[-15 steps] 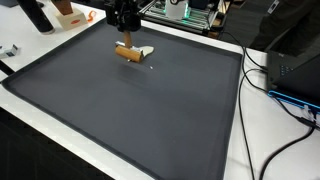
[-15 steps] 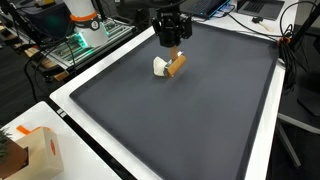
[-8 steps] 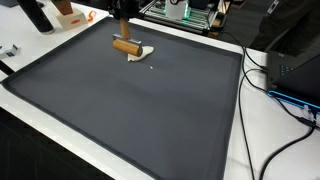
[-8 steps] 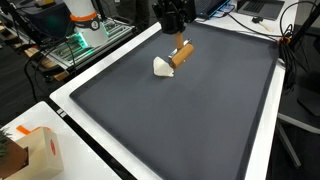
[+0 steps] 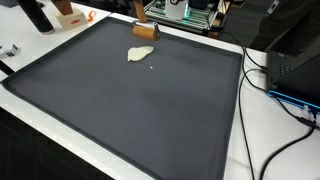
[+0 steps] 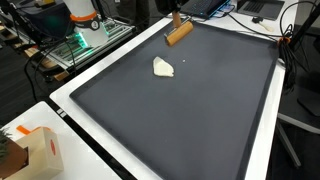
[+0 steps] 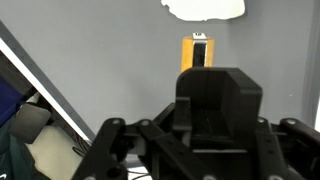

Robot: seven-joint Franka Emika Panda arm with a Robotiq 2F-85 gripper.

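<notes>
Wrist view shows your gripper (image 7: 200,52) closed on the brown stick (image 7: 188,58), holding it in the air above the dark mat (image 7: 110,40), with the white lump (image 7: 205,8) lying on the mat close by. In an exterior view the stick (image 6: 180,32) hangs tilted, not level. A round stick pinched like that can pivot or slip out. If it drops, it may roll across the mat or knock the lump.

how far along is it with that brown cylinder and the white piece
Done: the brown cylinder is off the dark mat, clear of the white piece. In hand: the tool grips it in the air near the mat's edge. Left: it is not yet set down, and the white piece lies on the mat.
</notes>
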